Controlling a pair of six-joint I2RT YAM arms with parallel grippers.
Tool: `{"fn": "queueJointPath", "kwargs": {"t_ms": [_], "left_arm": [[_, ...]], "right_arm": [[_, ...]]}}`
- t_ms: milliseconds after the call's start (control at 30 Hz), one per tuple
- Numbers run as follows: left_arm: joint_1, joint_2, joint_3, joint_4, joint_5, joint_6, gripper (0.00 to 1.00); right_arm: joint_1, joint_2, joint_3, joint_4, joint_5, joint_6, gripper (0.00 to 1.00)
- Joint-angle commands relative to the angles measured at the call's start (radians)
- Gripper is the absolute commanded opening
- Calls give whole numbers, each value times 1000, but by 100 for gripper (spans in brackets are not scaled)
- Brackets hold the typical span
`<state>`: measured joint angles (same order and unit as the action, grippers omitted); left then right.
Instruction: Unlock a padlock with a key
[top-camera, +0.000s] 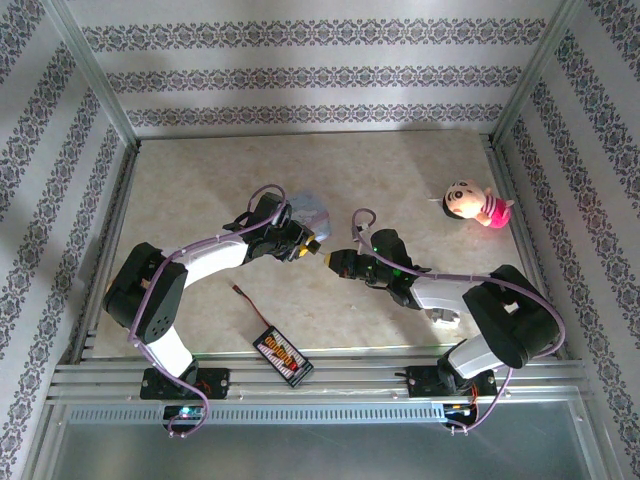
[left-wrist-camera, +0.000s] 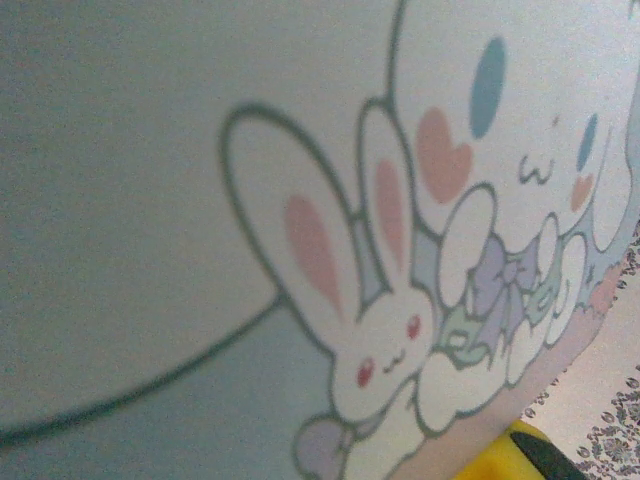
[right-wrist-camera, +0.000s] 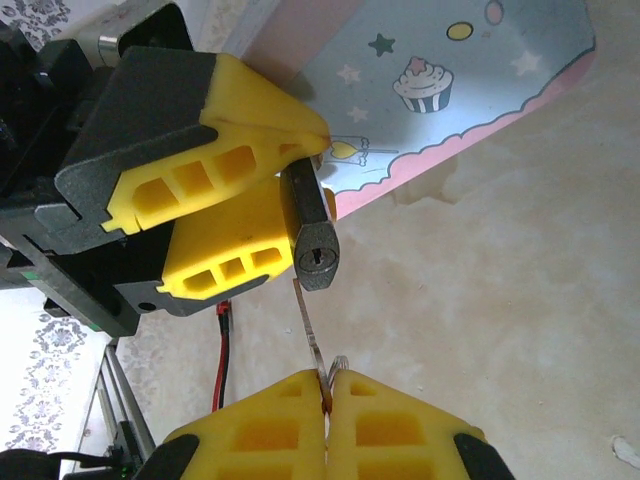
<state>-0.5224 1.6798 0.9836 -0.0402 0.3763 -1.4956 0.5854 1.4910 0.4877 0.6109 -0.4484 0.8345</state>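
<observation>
Above the beige tabletop (right-wrist-camera: 500, 300) my left gripper (right-wrist-camera: 300, 185) clamps the padlock (right-wrist-camera: 315, 240), my right gripper (right-wrist-camera: 327, 390) pinches the key (right-wrist-camera: 312, 335) just short of the keyhole (right-wrist-camera: 316, 259), not yet inserted.

Beige table (top-camera: 190, 185): doll (top-camera: 470, 206), black wired battery pack.
</observation>
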Motion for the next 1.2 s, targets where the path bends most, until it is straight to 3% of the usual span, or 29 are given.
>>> {"fn": "queueJointPath", "kwargs": {"t_ms": [0, 1167], "left_arm": [[-3, -3, -5, 22, 12, -42, 0], [-2, 8, -3, 30, 27, -36, 0]], "right_arm": [[3, 8, -5, 45, 24, -1, 0], [-21, 90, -6, 183, 1, 69, 0]]}}
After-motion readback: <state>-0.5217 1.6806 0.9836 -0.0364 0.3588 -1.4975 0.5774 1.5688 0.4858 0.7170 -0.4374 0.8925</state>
